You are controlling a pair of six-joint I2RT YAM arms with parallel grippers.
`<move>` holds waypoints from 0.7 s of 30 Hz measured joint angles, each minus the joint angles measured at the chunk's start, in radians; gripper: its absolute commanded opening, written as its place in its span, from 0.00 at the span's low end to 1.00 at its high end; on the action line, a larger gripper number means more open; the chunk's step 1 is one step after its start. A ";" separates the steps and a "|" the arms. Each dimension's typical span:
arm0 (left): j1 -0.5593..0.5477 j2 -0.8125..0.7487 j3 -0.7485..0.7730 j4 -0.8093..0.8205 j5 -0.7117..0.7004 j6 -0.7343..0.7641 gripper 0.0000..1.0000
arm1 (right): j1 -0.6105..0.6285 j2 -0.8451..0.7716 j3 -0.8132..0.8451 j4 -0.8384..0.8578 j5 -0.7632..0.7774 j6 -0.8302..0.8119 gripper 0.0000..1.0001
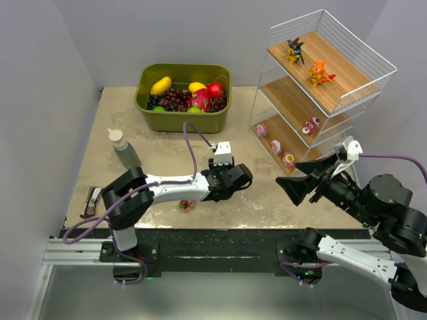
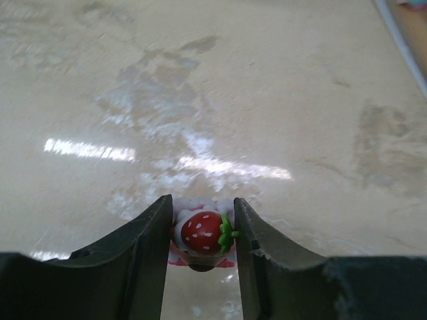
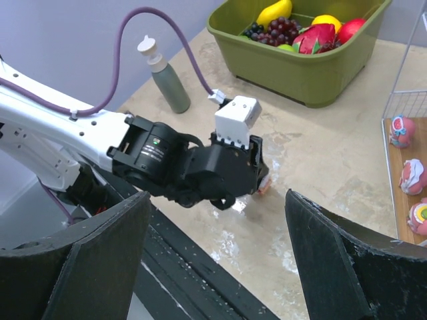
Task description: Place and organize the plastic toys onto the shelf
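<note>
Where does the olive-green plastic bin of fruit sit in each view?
Top external: olive-green plastic bin at back centre, left of the white wire shelf.
Left wrist: not in it.
Right wrist: bin along the top edge, right of centre.
Shared landmark: beige tabletop, in all three.

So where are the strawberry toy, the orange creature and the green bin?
strawberry toy [image 2: 202, 232], left wrist view, its red front.
orange creature [image 1: 319, 72], top external view, its body.
green bin [image 1: 183, 121], top external view, its near wall.

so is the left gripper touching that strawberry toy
Touching. The left wrist view shows the left gripper closed on the strawberry toy, with no gap on either side.
</note>
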 measured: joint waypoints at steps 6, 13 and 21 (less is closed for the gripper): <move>0.038 -0.058 0.045 0.294 0.130 0.416 0.00 | 0.000 0.000 0.031 0.000 0.014 0.000 0.85; 0.070 -0.024 0.330 0.361 0.267 0.721 0.00 | 0.000 0.000 0.058 -0.003 0.032 0.000 0.85; 0.131 0.006 0.505 0.413 0.474 0.901 0.00 | 0.000 0.000 0.102 -0.006 0.047 0.000 0.85</move>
